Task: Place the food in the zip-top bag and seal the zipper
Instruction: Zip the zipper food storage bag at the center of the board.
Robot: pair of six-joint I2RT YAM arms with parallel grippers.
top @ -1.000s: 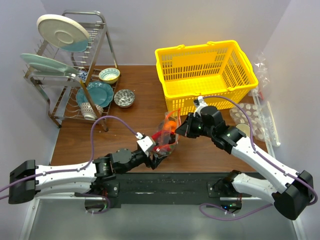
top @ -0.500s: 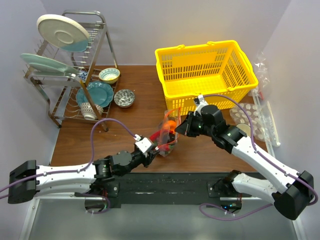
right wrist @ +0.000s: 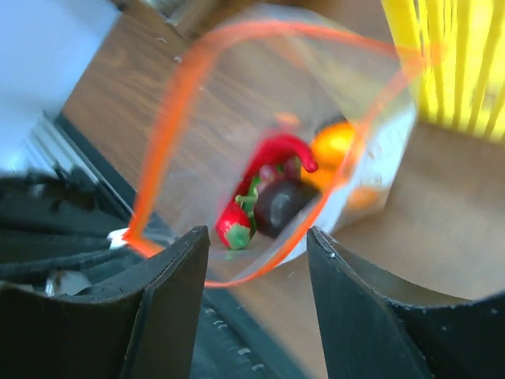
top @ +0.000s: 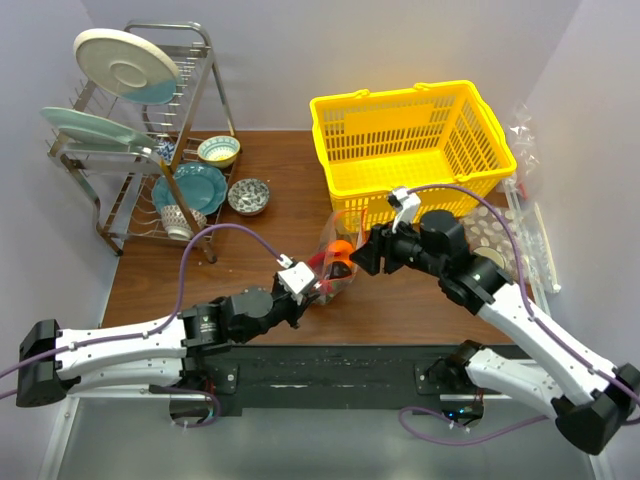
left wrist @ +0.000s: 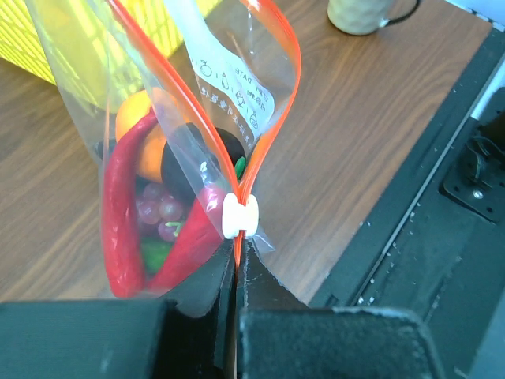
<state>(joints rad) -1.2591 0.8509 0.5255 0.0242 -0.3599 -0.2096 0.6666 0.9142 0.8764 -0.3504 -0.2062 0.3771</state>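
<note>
The zip-top bag stands upright mid-table with its mouth gaping. My left gripper is shut on the near end of the red-orange zipper, just below the white slider. Inside the bag lie the food items: an orange, dark red grapes, a dark round fruit, a red pepper and something green. My right gripper is open over the bag's far side, with the zipper rim passing between its fingers untouched.
A yellow basket stands just behind the bag. A dish rack with plates is at the back left, with bowls and a teal plate beside it. Crinkled clear packaging lies at the right edge.
My left gripper has closed on the zipper's near end. My right gripper has opened and let go of the bag's far edge, and the bag mouth has spread wider.
</note>
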